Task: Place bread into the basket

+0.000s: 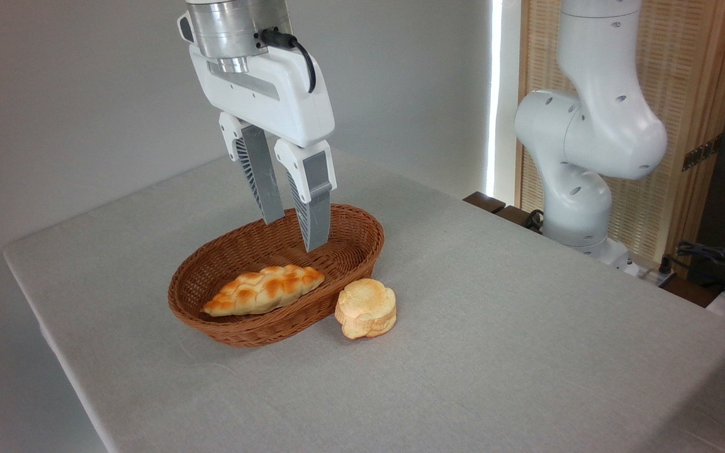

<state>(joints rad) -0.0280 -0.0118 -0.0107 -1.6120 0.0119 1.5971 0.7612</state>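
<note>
Beside the basket sits the bread.

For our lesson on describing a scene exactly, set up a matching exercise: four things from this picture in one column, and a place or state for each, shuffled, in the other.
Things
1. round bun
2. braided loaf
3. basket
4. gripper

Places or states
A. hanging above the basket, fingers apart, holding nothing
B. lying inside the basket
C. on the tablecloth just outside the basket's right rim
D. on the table, holding one loaf

Pairs: 1-C, 2-B, 3-D, 4-A
</note>
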